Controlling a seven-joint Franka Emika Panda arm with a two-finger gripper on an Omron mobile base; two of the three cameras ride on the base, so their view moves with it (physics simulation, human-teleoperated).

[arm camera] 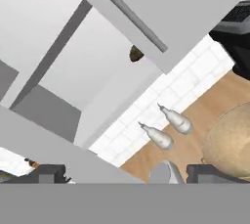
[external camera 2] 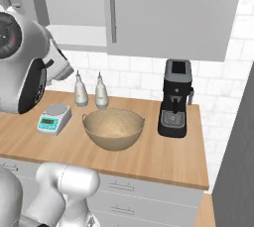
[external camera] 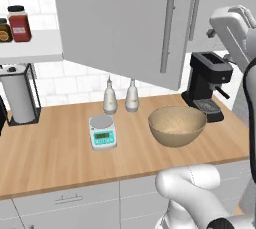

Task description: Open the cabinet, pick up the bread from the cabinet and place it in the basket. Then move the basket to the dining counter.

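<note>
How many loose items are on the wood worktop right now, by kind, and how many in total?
Basket: 1
Digital scale: 1
White bottles: 2
Coffee machine: 1
Paper towel holder: 1
Total: 6

My jaws face the light-grey cabinet [arm camera: 73, 66], its door [external camera: 125, 23] swung open; the dark brown bread [arm camera: 135, 54] sits ahead on its shelf. The round tan basket [external camera: 177, 125] stands empty on the worktop, below.
</note>
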